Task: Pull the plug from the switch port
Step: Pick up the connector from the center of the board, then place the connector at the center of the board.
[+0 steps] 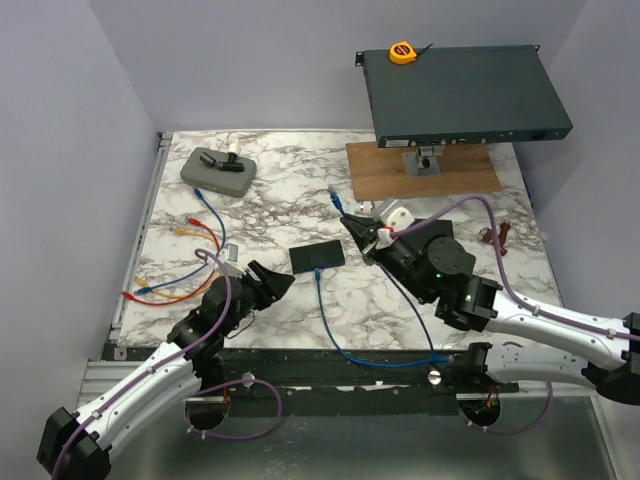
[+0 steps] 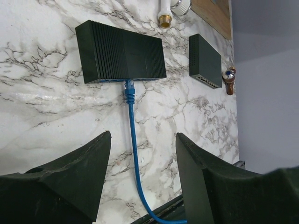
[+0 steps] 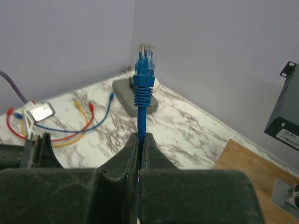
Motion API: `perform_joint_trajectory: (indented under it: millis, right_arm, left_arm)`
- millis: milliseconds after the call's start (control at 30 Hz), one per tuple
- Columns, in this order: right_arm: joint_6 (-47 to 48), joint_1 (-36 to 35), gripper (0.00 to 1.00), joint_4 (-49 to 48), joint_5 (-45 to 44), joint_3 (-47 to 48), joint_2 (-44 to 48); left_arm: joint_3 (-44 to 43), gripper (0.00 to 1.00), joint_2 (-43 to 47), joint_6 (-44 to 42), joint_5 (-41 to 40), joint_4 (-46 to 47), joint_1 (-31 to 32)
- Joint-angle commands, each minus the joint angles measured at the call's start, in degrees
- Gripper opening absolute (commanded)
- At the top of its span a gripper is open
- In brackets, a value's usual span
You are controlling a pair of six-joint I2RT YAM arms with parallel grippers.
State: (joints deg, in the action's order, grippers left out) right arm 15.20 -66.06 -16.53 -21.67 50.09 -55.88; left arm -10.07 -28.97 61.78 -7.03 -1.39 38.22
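Gaping empty, the left gripper (image 2: 143,140) faced the plug (image 2: 129,86) in the switch (image 2: 121,51): light, probably latched, best taken by its boot (image 2: 130,97). The right gripper (image 3: 140,136) pinched a cable (image 3: 141,119).

Both arms share one build: white tubular links between bulky matte-black joint housings. The left arm (image 1: 150,378) carries a purple cable (image 1: 229,295) along its length, with a slack loop under the base at the near edge. The right arm (image 1: 545,320) has a second purple cable (image 1: 480,204) that curves clear of its far housings. We see a small green light (image 1: 437,277) on the right arm's black housing and a round silver cap (image 1: 434,377) at its base. The left gripper (image 2: 143,135) has two broad, wedge-shaped matte-black fingers (image 2: 70,182). The right gripper (image 3: 139,137) is the same matte black, its moulded fingers tapering to narrow tips.
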Motion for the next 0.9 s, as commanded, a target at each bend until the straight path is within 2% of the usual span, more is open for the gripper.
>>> perform_joint_trajectory:
  millis: [0, 133, 233, 333, 500, 767, 867]
  right_arm:
    - [3.3, -0.2, 0.01, 3.3, -1.9, 1.5, -2.9]
    - [3.2, -0.2, 0.01, 11.3, -3.8, 5.7, -5.4]
    - [2.6, -0.3, 0.0, 26.4, 0.6, 14.3, -10.3]
    - [-0.8, -0.3, 0.01, 44.0, -0.3, 24.1, -18.9]
    - [-3.5, -0.3, 0.0, 56.2, 5.2, 28.0, -24.3]
    - [-12.1, -0.3, 0.0, 60.0, 4.5, 20.1, -25.8]
    - [-14.5, -0.3, 0.0, 60.1, 1.1, 21.7, -22.3]
  left_arm:
    - [-0.4, 0.58, 1.0, -1.1, -0.1, 0.8, 0.0]
    - [0.3, 0.58, 1.3, -0.9, 0.3, 0.6, 0.0]
    - [0.9, 0.58, 2.0, -0.5, 0.2, 0.4, 0.0]
    - [1.4, 0.58, 2.4, -0.2, 0.0, 0.6, 0.0]
    - [2.4, 0.59, 2.6, 0.6, 0.4, 1.1, -0.1]
    - [3.1, 0.59, 2.2, 1.3, 1.0, 3.2, -0.1]
    - [2.9, 0.59, 2.1, 1.2, 1.1, 3.2, -0.1]
